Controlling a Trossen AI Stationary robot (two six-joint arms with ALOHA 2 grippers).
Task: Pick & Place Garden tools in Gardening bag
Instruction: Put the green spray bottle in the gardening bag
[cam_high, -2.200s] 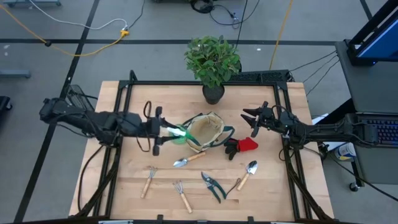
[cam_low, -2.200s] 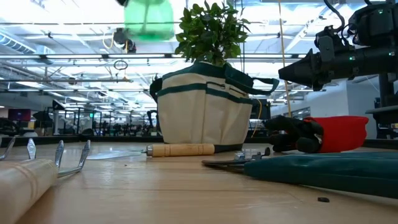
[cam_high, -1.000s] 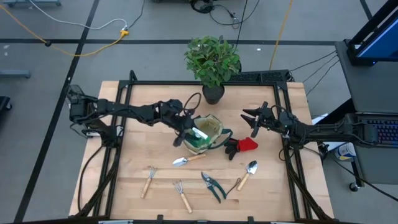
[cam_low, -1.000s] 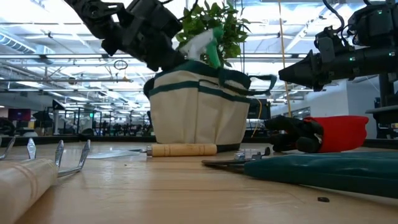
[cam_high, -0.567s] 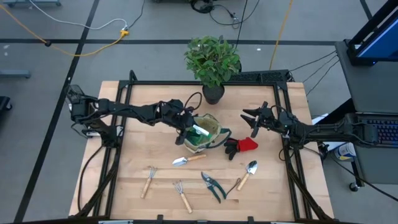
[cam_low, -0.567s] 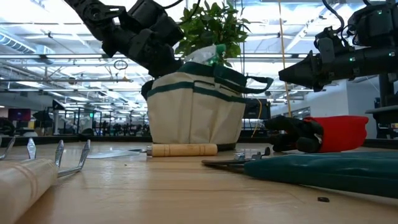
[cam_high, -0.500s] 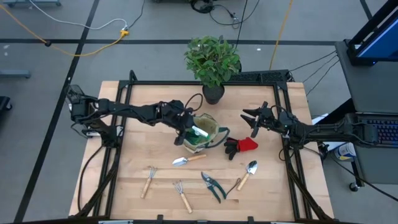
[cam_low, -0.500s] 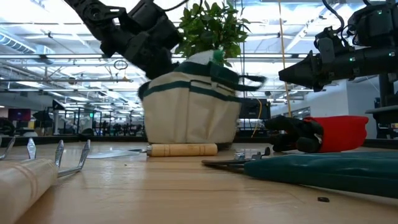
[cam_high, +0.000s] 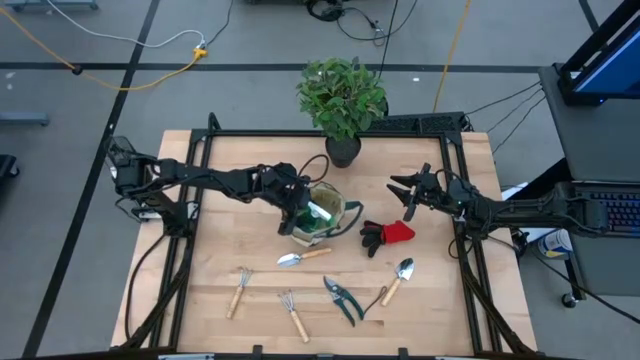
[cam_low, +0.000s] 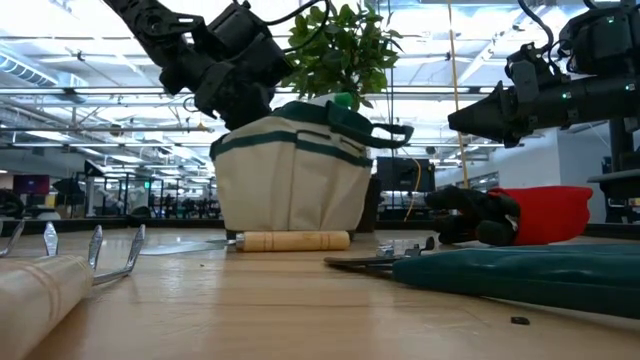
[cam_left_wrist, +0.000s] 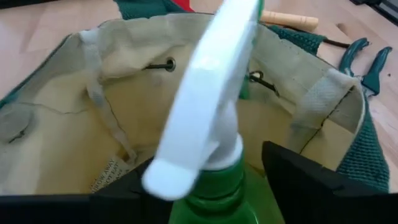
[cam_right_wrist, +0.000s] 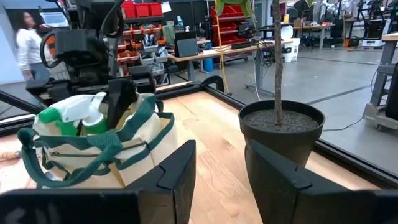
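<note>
The beige gardening bag (cam_high: 322, 216) with green trim stands on its base mid-table. The green spray bottle (cam_left_wrist: 208, 106) stands inside it, its white head (cam_low: 335, 98) poking above the rim. My left gripper (cam_high: 305, 208) reaches into the bag's mouth from the table's left, open, one finger on either side of the bottle's neck (cam_left_wrist: 214, 186). My right gripper (cam_high: 400, 187) hovers open at the right, holding nothing. On the table lie a trowel (cam_high: 303, 257), a rake (cam_high: 238, 290), a fork (cam_high: 293, 313), pruners (cam_high: 342, 300), a second trowel (cam_high: 397, 280) and red-black gloves (cam_high: 388, 233). My left gripper comes slanting down from the table's left, its fingers astride the bottle's green neck (cam_left_wrist: 217, 190). A gap shows beside one finger (cam_left_wrist: 298, 180). The white spray head hides the other, so I cannot tell whether the gripper touches the bottle.
A leafy plant (cam_high: 342, 95) in a black pot (cam_high: 343, 150) stands at the far edge behind the bag. A black frame (cam_high: 330, 133) runs along the table's far and side edges. Bare wood lies between the bag and the near-edge tools.
My left gripper has tipped a little over the bag. The spray bottle has sunk deeper into the bag, only its head showing above the rim. The bag has slid a short way toward the table's left edge.
</note>
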